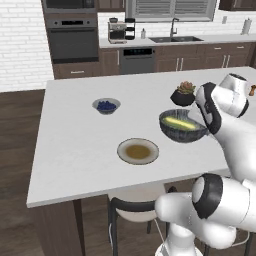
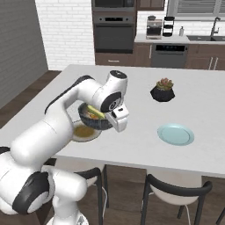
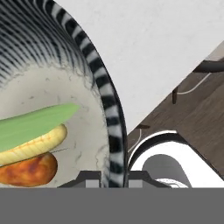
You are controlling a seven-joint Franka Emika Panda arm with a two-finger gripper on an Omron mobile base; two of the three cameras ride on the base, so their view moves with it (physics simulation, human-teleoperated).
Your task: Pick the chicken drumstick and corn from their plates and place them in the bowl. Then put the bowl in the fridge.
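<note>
The bowl point(image 1: 183, 126) hangs just above the desk point(image 1: 75, 145), carrying the corn point(image 3: 37, 131) and drumstick point(image 3: 28, 169). The hand point(image 3: 114, 177) is clamped on its rim, the bowl spreading away to one side. The fridge is out of sight.

A home kitchen is shown. A built-in oven point(image 1: 73, 42) is set in dark wood cabinets against a white brick wall point(image 1: 20, 45); a sink with faucet point(image 1: 174, 34), a coffee machine point(image 1: 116, 31) and a dishwasher point(image 1: 136, 61) are seen along the back counter. Stools point(image 2: 176, 193) are tucked under the near edge of the pale island bench point(image 1: 70, 145).
</note>
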